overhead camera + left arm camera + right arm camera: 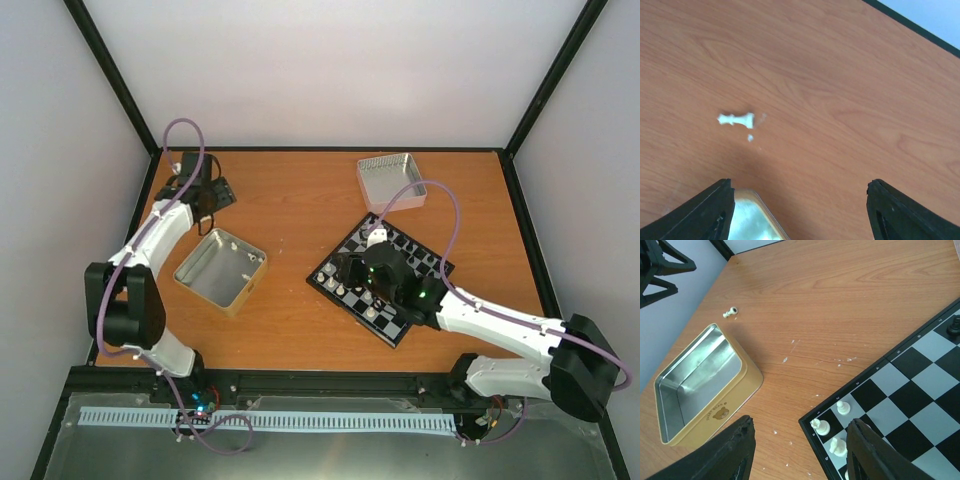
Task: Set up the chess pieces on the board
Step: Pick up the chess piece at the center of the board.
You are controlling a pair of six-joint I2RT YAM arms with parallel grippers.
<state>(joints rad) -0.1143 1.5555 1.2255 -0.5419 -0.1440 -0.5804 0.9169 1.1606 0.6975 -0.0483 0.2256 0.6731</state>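
On the bench (850, 80), a toppled chess piece (736, 119) looks light, hard, slippery; pinch across its narrow stem. Left pincer (800, 186) hangs spread, empty; right pincer (801, 421) likewise.

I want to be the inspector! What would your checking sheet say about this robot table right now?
Surface: orange wooden table, a few pale scuffs.
Job's things: board sits angled right of middle, white pieces standing on it; one white piece lies on the table.
Clutter: tin left of the board; silver tray near the far edge.
Grippers: left gripper open, empty, above the table; right gripper open, empty, over the board's corner.
Cables: purple cables loop along both arms.
Surroundings: pale walls, black frame posts.
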